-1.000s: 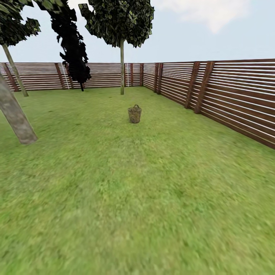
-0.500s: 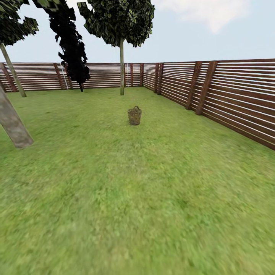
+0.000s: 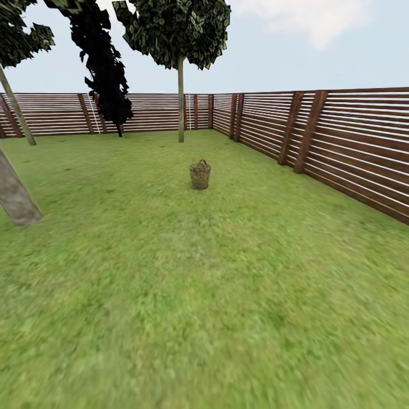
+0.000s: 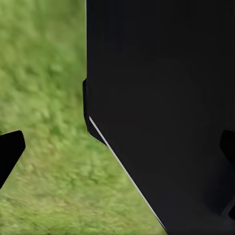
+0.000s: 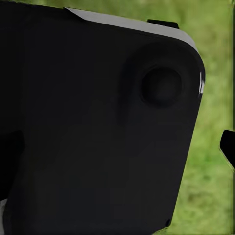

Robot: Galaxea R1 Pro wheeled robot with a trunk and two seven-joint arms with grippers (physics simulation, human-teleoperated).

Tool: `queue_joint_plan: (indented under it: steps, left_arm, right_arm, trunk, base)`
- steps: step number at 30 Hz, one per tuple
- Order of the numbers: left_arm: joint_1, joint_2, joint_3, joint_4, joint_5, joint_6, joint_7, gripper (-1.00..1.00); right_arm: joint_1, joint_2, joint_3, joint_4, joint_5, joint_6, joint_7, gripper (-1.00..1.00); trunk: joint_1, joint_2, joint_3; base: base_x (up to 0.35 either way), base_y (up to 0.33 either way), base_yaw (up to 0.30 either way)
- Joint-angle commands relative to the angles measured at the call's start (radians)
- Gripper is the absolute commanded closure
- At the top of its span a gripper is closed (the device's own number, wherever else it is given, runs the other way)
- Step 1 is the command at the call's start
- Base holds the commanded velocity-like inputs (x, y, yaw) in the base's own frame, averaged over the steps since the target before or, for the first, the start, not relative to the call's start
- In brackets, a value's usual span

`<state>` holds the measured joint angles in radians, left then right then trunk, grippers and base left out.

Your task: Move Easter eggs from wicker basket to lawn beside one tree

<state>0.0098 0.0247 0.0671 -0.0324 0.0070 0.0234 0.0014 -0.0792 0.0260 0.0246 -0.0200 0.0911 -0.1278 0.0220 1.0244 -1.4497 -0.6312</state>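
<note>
The small round brown wicker basket (image 3: 199, 175) stands upright out on the wide green grassy lawn (image 3: 204, 295), well ahead of the robot and in the middle of the head view. It is too far off to see if the three painted eggs are inside it. A brown fence of flat wooden slats (image 3: 341, 136) runs along the right side and across the back of the garden. A thick pale grey-beige tree trunk (image 3: 16, 196) leans at the left edge, near the robot's side of the lawn, and a thinner pale tree (image 3: 180, 96) with dark leaves stands behind the basket, near the fence. A black bushy column-shaped tree (image 3: 105, 68) stands to the left of that one. Both wrist views show big black robot parts with blurry grass behind, so the arms are probably tucked in close for driving. I cannot tell if either gripper is apart or together. I think the robot needs to roll closer to the basket before it can reach in.
</note>
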Motion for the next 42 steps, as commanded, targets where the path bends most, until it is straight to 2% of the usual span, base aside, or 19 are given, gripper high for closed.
queue_joint_plan:
  steps: [1, 42]
  left_arm:
    - [0.001, 0.0, 0.006, -0.003, 0.001, 0.002, 0.0, -1.0]
    - [0.001, 0.0, 0.005, -0.003, 0.001, 0.001, -0.005, -1.0]
  right_arm:
    - [-0.001, 0.0, 0.001, 0.001, 0.009, -0.003, -0.001, -1.0]
    - [-0.001, 0.0, 0.0, 0.002, 0.003, -0.004, -0.001, -1.0]
  trunk:
    - [0.001, 0.0, -0.001]
    - [0.001, 0.0, -0.001]
  base:
    - [0.34, 0.0, 0.0]
    - [0.34, 0.0, 0.0]
